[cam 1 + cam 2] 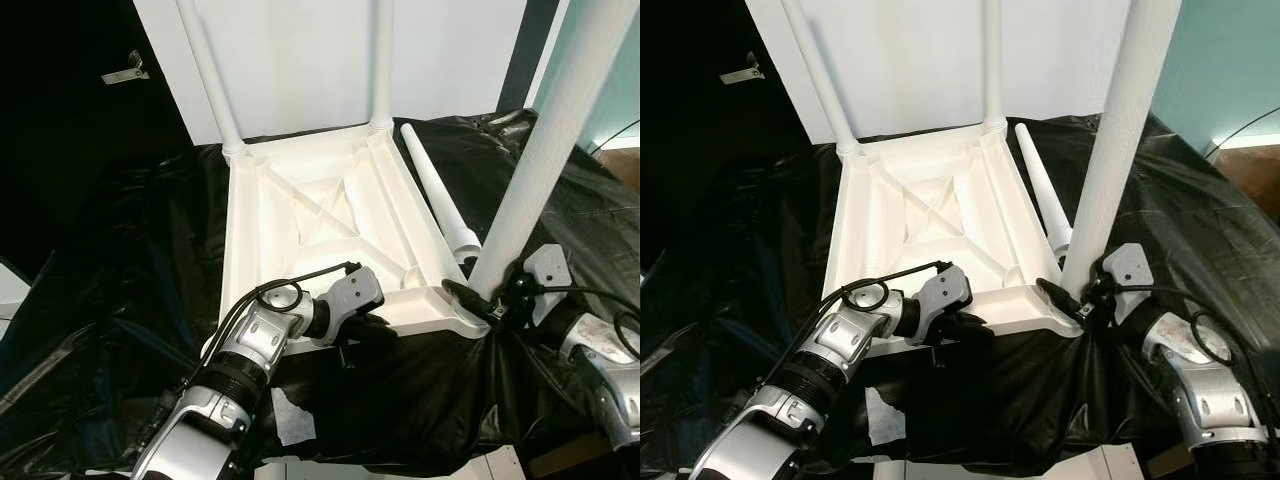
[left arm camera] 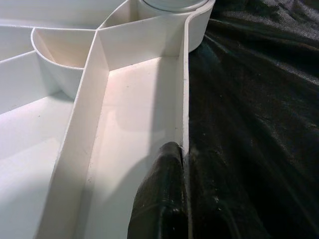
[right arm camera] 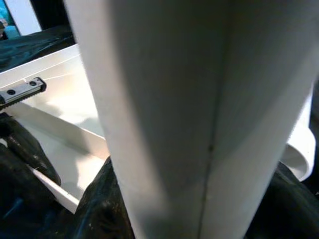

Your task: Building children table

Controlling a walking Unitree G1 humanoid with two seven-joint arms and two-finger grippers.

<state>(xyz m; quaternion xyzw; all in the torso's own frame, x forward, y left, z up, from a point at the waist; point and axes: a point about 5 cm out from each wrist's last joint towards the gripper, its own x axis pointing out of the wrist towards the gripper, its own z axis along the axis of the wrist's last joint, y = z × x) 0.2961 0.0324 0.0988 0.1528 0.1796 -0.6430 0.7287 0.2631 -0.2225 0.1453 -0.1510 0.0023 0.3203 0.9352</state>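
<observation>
The left claw clamps the tabletop's near rim while the right claw grips a leg in its corner socket, probably needing twisting home next.

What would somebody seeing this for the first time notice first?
The upside-down white table top lying on black sheeting, with two legs standing at its far corners. At the near right corner the right gripper clasps a third leg, upright in its socket, while the left gripper pinches the near rim. A fourth leg lies loose beside the top.
</observation>
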